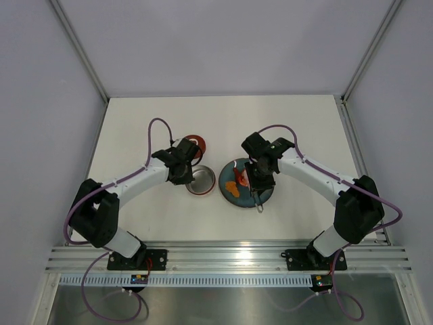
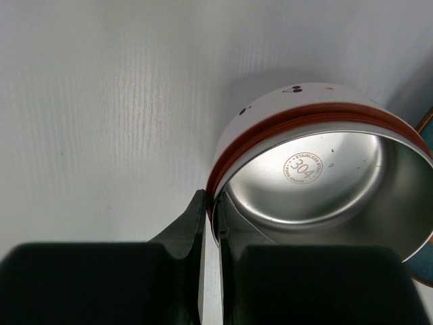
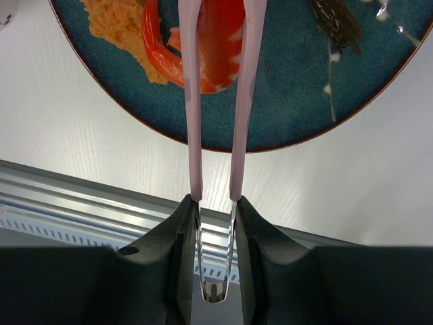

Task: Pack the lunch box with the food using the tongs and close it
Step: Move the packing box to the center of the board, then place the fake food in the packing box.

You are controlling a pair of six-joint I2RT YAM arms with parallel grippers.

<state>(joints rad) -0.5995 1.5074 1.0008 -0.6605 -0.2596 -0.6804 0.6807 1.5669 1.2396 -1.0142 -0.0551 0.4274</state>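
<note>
Right gripper [image 3: 215, 203] around tongs [image 3: 191, 101], above teal plate [image 3: 291, 88]

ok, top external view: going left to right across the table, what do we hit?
left gripper → lunch box → food → tongs. Left out: the lid, which sits behind the box in the same span, and the plate, which lies under the food and tongs.

My tongs [image 3: 193, 122] clipped by the top edge, lunch box [image 2: 325, 176] cut off right, lid [image 1: 197, 143] half under my left claw [image 1: 187, 177]
</note>
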